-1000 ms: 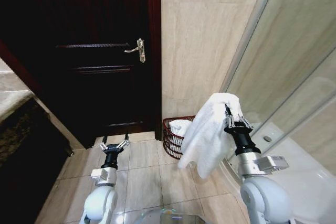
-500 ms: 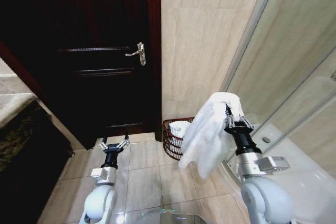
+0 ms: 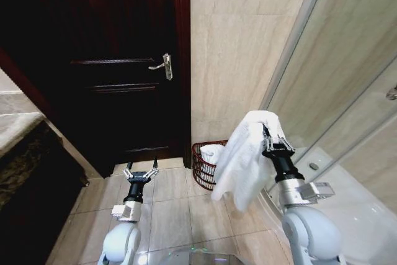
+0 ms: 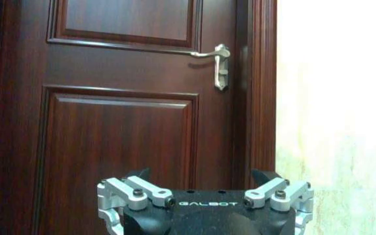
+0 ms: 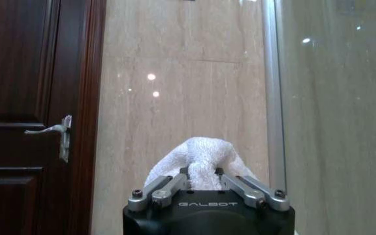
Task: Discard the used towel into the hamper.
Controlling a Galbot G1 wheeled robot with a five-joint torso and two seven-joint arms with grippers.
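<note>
1. Towel [image 3: 245,156], white, is hanging from my right gripper [image 3: 272,143], whose fingers are clenching its fold, raised just beside and above the hamper [image 3: 202,164].
2. Hamper is standing on the floor against the tiled wall [image 3: 232,41], beside the dark door [image 3: 118,91].
3. My left gripper [image 3: 141,172] is idling low, fingers spread, grasping nothing.

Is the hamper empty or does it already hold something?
Not empty: the hamper shows white cloth inside, while the right gripper holds the towel above the floor.

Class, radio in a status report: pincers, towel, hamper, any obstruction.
Right pincer shut on white terry towel, held up. Left pincer open, low before dark wooden door. Red-brown wire hamper on floor by wall, nothing between.
</note>
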